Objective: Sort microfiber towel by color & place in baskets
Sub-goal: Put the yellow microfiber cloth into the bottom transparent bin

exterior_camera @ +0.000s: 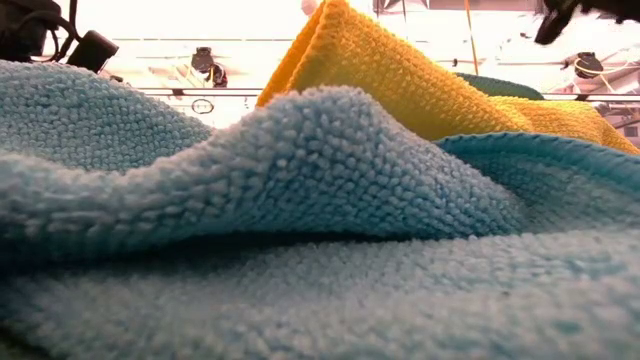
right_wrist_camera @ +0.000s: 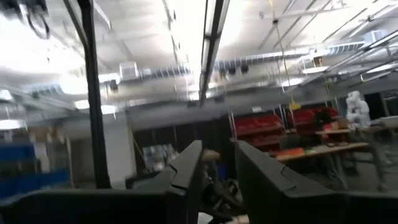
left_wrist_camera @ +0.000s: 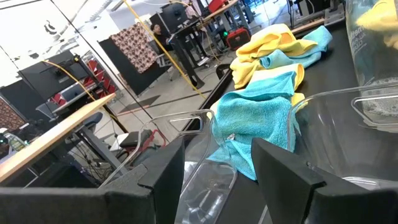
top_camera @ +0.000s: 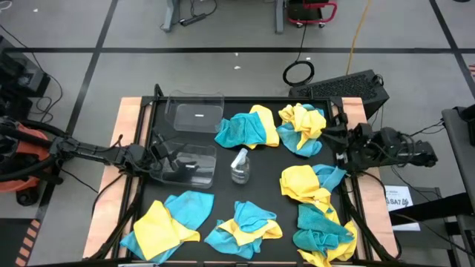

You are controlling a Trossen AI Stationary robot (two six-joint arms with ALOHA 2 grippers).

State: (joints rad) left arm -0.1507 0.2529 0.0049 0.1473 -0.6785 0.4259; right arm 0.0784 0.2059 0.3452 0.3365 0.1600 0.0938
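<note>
Several yellow and teal microfiber towels lie in crumpled piles on the black mat: two at the far middle (top_camera: 249, 127) (top_camera: 303, 126), two at the right (top_camera: 308, 182) (top_camera: 323, 230) and two at the near edge (top_camera: 167, 222) (top_camera: 241, 226). One clear basket (top_camera: 197, 115) stands at the far left. A second basket (top_camera: 191, 165) stands before it. My left gripper (top_camera: 163, 152) is open at this second basket's left end, and its fingers stand on either side of the rim corner (left_wrist_camera: 214, 177). My right gripper (top_camera: 343, 148) is open by a narrow gap at the table's right edge and holds nothing (right_wrist_camera: 219, 162). My left gripper has the clear basket's rim corner (left_wrist_camera: 214, 177) between its two open fingers (left_wrist_camera: 163, 180), coming level from the table's left. I cannot tell whether either finger touches the plastic. The basket rests on the mat.
A small clear spray bottle (top_camera: 239, 165) stands at the mat's middle, just right of the nearer basket. Teal and yellow cloth (exterior_camera: 330, 200) fills the low view close to the camera. The mat has a raised dark frame (top_camera: 141, 126). Bare mat lies between the piles.
</note>
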